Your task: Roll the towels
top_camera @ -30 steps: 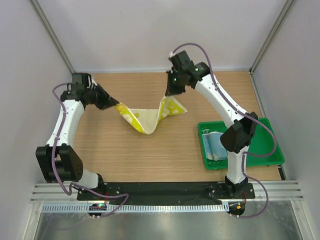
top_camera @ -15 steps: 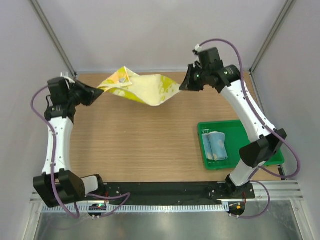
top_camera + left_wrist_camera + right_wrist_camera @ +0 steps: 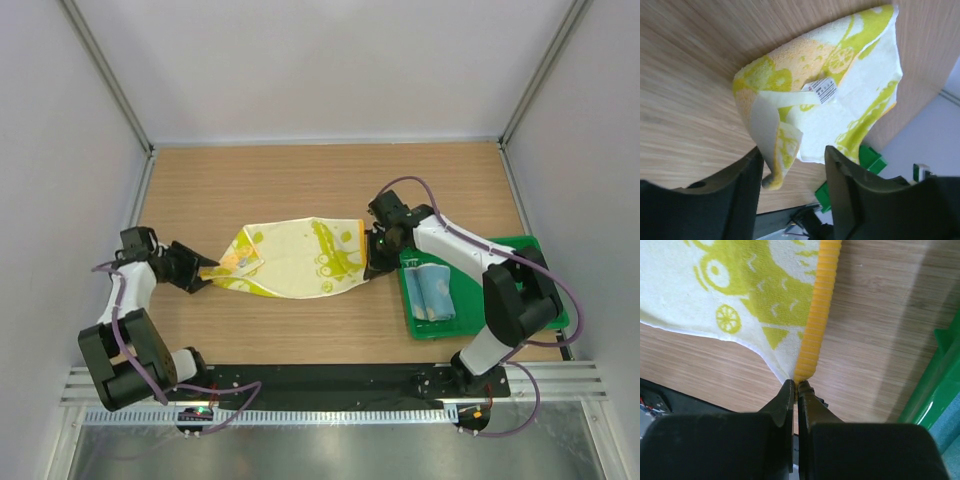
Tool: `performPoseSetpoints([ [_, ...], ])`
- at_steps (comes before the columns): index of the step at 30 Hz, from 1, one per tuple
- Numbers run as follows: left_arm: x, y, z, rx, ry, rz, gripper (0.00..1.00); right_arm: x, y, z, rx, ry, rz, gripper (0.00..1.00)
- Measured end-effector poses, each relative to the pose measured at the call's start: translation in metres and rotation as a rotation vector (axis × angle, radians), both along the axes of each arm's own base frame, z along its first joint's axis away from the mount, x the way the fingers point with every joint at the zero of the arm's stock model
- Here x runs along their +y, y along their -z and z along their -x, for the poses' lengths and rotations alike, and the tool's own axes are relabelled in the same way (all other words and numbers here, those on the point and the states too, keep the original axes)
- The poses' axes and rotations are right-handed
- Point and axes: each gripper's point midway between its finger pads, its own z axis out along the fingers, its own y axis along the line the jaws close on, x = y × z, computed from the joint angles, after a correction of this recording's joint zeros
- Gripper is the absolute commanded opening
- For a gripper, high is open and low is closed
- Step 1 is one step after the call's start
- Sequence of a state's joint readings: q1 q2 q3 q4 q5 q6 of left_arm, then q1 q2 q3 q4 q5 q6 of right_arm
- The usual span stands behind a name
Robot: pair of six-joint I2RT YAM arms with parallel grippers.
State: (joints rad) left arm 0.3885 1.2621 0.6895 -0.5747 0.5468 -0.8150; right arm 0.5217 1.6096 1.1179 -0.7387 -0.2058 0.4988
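A: Any writing to log?
B: Just a small white tag (image 3: pixel 826 89) sewn on the yellow towel (image 3: pixel 295 258), near its left corner. It has dark print, too small to read. No brand or logo anywhere else.

A: Where's that towel?
B: Spread out on the table (image 3: pixel 300 190), stretched left to right between the two arms. It's pale yellow with lime-green drawings and an orange ribbed band along the right edge.

A: Left gripper (image 3: pixel 792 165)?
B: Jaws apart, not clamping. The towel's left corner is folded over and droops into the gap, close to one finger (image 3: pixel 740 200). Can't tell if it touches.

A: Right gripper (image 3: pixel 796 386)?
B: Clenched tight on the towel's near right corner, right at the end of the orange band. It sits low, by the wood.

A: Other towel?
B: The blue towel (image 3: pixel 432 290) is a compact bundle in the left part of the green tray (image 3: pixel 945 370). No gripper is on it. The tray is just to the right of the right gripper.
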Motion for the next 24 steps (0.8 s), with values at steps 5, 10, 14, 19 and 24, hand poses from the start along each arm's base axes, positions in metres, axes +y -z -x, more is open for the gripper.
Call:
performPoseSetpoints([
  [5,0.015,-0.032,-0.005,-0.099,0.046,-0.169,0.64,-0.006,0.004,0.007,-0.013,-0.003,0.034,0.01],
  [10,0.001,-0.089,-0.028,-0.271,0.182,-0.43,0.64,0.002,0.005,0.015,-0.036,-0.048,0.068,0.01],
  [14,-0.026,-0.103,-0.033,-0.319,0.312,-0.579,0.64,0.005,0.007,0.022,-0.048,-0.077,0.1,0.01],
  [19,-0.055,-0.076,-0.045,-0.256,0.473,-0.608,0.64,-0.001,0.016,0.029,-0.039,-0.088,0.146,0.01],
  [24,-0.104,-0.013,-0.045,-0.11,0.727,-0.675,0.64,-0.006,0.023,0.031,-0.025,-0.085,0.175,0.01],
])
